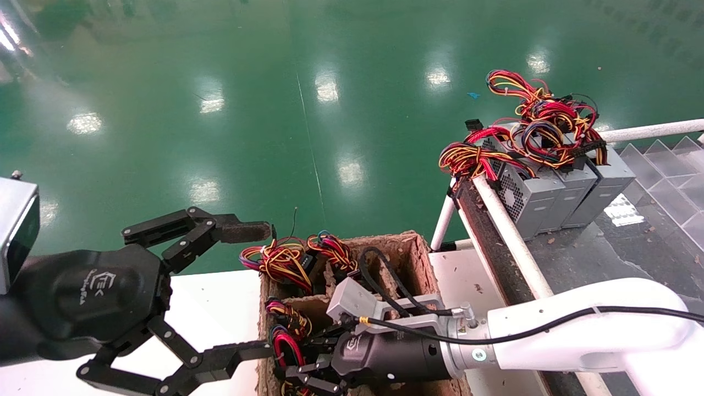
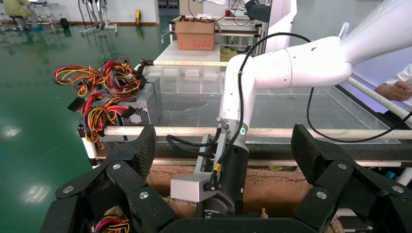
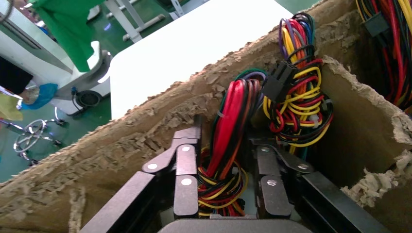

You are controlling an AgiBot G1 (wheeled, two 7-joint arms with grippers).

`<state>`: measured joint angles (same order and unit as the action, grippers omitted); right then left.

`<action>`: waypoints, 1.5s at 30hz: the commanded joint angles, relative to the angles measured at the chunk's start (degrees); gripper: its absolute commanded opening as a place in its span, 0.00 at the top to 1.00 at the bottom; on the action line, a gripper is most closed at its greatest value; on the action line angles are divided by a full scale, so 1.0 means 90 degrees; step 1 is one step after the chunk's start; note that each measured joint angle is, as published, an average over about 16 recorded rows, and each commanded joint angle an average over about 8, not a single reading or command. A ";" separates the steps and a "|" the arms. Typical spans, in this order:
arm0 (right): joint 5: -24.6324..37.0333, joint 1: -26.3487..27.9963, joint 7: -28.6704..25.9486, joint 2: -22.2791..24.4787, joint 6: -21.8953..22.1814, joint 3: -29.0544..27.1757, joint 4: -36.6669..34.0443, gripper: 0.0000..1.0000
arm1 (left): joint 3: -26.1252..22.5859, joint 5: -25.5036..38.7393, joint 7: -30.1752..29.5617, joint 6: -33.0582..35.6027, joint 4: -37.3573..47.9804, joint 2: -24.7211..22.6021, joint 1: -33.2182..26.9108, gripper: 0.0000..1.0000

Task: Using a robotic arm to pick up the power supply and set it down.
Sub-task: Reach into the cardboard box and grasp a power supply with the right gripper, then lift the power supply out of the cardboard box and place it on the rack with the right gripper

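Observation:
The power supply sits deep in a near compartment of a brown pulp box (image 1: 410,247). Its red-yellow-black wire bundle (image 3: 223,160) and a strip of grey casing (image 3: 250,194) show between my right gripper's fingers. My right gripper (image 3: 224,141), on the robotic arm (image 1: 577,324) with the light-grey wrist box (image 1: 352,300), reaches down into that compartment, its fingers standing parallel on either side of the unit's wire bundle; the fingertips are hidden. My left gripper (image 1: 247,291) hovers wide open over the box's left edge, holding nothing, and faces the right arm (image 2: 228,165).
More wire bundles (image 1: 280,261) fill some of the box's other compartments. Three similar grey boxes (image 1: 550,192) with tangled wires stand on a dark shelf behind a white rail (image 1: 511,236) to the right. The box rests on a white table (image 1: 214,308) above green floor.

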<state>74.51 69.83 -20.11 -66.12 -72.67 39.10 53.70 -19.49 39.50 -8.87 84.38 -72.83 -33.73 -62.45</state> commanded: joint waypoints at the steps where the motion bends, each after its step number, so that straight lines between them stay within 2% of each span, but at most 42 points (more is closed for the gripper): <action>1: -0.0051 0.0007 0.0027 -0.0003 -0.0044 -0.0018 -0.0058 1.00 | 0.0000 0.0000 0.0000 0.0000 0.0000 0.0000 0.0000 0.00; 14: -0.0455 -0.0011 0.0227 0.0128 -0.0299 -0.0226 -0.0201 1.00 | -0.0002 -0.0001 0.0001 -0.0001 0.0000 0.0001 0.0000 0.00; 27: -0.1424 -0.0036 0.0179 0.0720 -0.0435 -0.0910 0.0345 1.00 | -0.0003 -0.0002 0.0002 -0.0001 0.0000 0.0001 -0.0001 0.00; 37: -0.2402 0.0134 0.0065 0.1487 -0.0517 -0.1721 0.0878 1.00 | -0.0005 -0.0003 0.0002 -0.0002 0.0000 0.0002 -0.0001 0.00; 45: -0.2917 0.0383 0.0124 0.2368 -0.0496 -0.2416 0.1206 1.00 | -0.0006 -0.0004 0.0003 -0.0002 0.0000 0.0002 -0.0001 0.00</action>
<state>48.75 73.08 -18.76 -44.60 -76.91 17.43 64.16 -19.54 39.46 -8.84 84.36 -72.83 -33.71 -62.46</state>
